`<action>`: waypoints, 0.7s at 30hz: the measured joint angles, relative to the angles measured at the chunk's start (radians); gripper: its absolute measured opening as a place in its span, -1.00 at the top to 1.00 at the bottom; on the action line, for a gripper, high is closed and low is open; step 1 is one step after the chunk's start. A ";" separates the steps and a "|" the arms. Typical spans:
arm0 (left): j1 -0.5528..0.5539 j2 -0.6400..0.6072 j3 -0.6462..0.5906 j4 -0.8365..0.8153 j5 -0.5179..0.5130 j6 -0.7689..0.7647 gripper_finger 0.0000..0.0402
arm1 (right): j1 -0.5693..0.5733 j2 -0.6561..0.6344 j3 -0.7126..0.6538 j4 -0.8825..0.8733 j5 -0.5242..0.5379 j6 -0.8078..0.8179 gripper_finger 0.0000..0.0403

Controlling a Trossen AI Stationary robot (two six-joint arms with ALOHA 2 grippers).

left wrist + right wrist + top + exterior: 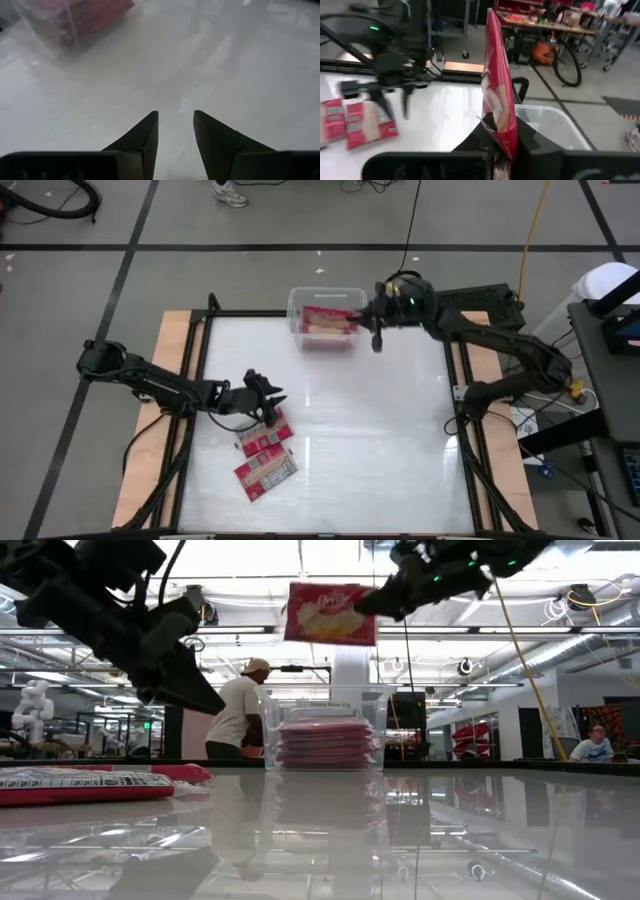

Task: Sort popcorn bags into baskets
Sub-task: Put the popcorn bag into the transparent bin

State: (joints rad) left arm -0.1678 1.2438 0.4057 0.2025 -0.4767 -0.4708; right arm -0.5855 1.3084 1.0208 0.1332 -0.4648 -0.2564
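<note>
your right gripper has its jaws clamped on one popcorn bag, held up directly over the clear basket at the far edge of the bench; the stack inside sits straight below it, so the drop looks to be straight down. your left gripper, jaws apart and empty, hovers just beside the two bags still lying near you.
</note>
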 joint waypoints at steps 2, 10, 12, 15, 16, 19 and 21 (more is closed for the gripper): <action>-0.015 0.000 0.000 0.027 -0.002 0.001 0.36 | -0.030 0.060 0.055 -0.031 -0.028 -0.012 0.95; -0.037 0.000 0.000 0.064 -0.023 -0.003 0.36 | -0.119 0.274 0.201 -0.062 -0.087 0.000 0.95; -0.038 0.000 0.000 0.064 -0.022 -0.004 0.36 | -0.137 0.312 0.204 -0.047 -0.087 0.027 0.95; -0.038 0.000 0.000 0.065 -0.023 -0.012 0.36 | -0.151 0.362 0.204 -0.057 -0.087 0.048 0.94; -0.039 0.000 0.000 0.064 -0.023 -0.013 0.36 | -0.153 0.374 0.204 -0.060 -0.087 0.052 0.94; -0.039 0.000 0.000 0.064 -0.023 -0.015 0.36 | -0.154 0.396 0.203 -0.063 -0.089 0.057 0.92; -0.039 0.000 0.000 0.064 -0.023 -0.015 0.36 | -0.153 0.403 0.203 -0.064 -0.089 0.060 0.90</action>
State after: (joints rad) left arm -0.2073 1.2438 0.4057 0.2668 -0.4992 -0.4859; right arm -0.7383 1.7116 1.2240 0.0692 -0.5541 -0.1963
